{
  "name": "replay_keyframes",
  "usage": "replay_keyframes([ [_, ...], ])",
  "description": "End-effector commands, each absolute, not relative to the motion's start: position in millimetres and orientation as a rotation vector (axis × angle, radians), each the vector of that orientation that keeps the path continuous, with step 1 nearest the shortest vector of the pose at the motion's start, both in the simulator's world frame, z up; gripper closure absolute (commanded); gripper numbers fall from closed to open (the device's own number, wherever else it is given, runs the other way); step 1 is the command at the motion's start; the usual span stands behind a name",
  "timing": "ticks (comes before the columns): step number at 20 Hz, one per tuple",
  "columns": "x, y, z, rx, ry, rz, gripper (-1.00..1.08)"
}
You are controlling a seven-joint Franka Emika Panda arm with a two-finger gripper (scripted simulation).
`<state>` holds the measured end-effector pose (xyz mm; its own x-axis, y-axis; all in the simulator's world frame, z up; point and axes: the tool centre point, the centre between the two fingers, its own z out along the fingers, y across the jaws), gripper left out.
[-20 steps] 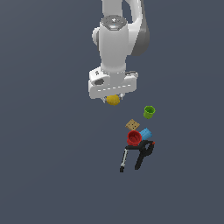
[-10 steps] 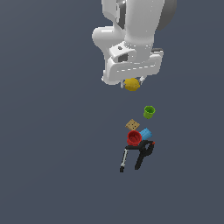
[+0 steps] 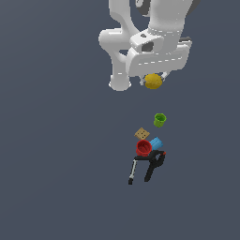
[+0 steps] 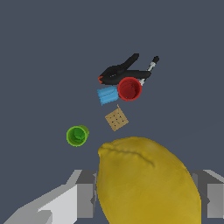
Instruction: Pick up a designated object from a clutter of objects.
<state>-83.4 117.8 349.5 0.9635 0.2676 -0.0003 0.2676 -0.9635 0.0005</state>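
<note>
**Operator:** Where is the lemon, and what is your gripper doing?

**Describer:** Your gripper [image 3: 153,80] hangs high above the dark grey counter [image 3: 56,164], clamped on the yellow lemon [image 3: 153,81]. In the wrist view the lemon [image 4: 146,181] fills the near part of the picture, wedged between the two grey fingers [image 4: 85,192], one on each side and both touching it. In the exterior view it shows just below the white hand of the arm [image 3: 150,42], clear of the counter and well apart from everything else.

**Operator:** What lies below it?

**Describer:** You have a small cluster of items on the counter under the gripper. The green cup [image 3: 160,120] stands upright and alone, nearest the lemon and a little apart from the rest. Next comes the tan dotted square [image 3: 142,134], lying flat. Just beyond it the red cup [image 3: 144,147] stands upright, with the blue cylinder [image 3: 155,143] lying on its side just beside it, toward the exterior view's right; whether they touch, I cannot tell. The black two-handled tool [image 3: 147,166] lies right against the red cup on its far side from the square, with its two handles spread and pointing away from the cluster. Both handles are black and thick; the thin pale rod by the tool is a separate item.
</note>
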Motion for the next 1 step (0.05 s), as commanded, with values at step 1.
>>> replay_keyframes([
  [1,-83.4,120.0,352.2,3.113,0.423,0.0,1.08],
])
